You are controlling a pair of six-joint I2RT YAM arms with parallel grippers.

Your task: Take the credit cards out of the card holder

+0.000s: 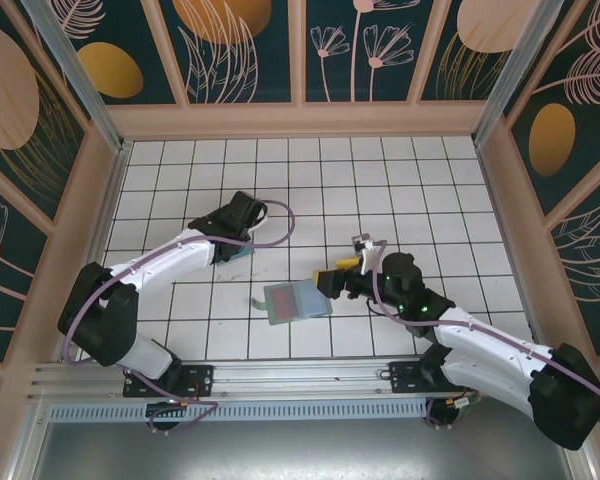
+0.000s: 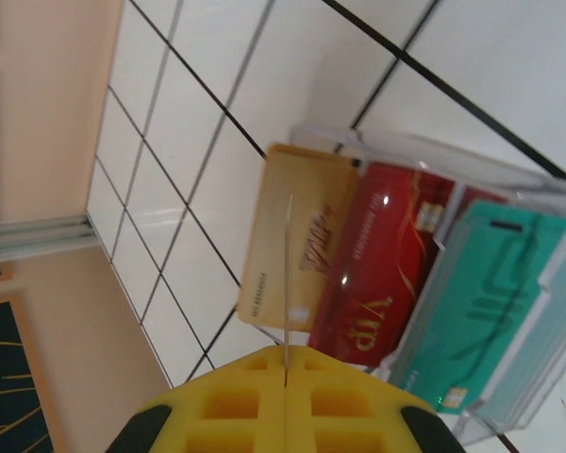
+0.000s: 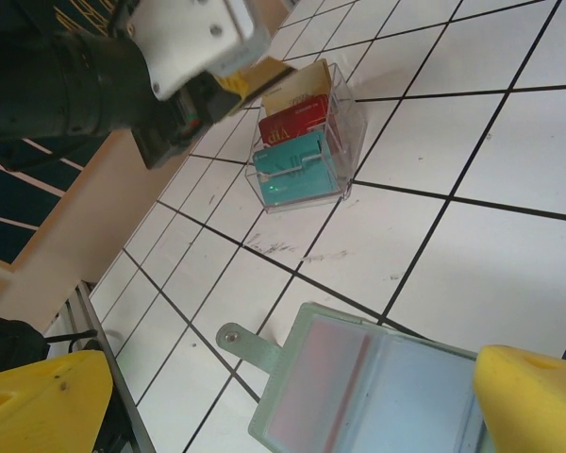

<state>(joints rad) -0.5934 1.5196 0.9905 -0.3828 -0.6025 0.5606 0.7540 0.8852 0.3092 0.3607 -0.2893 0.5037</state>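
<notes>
Left claw (image 2: 285, 366) clenched on edge-on credit card (image 2: 287, 283); right claw (image 3: 288, 392) released; red card (image 2: 387, 269) reads VIP.

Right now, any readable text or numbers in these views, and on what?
"VIP": red and teal cards, in the clear stand.
Likely "VIP", blurred: tan card.
Small print on the tan and red cards: too blurred to read.
No text seen: card holder.
</notes>
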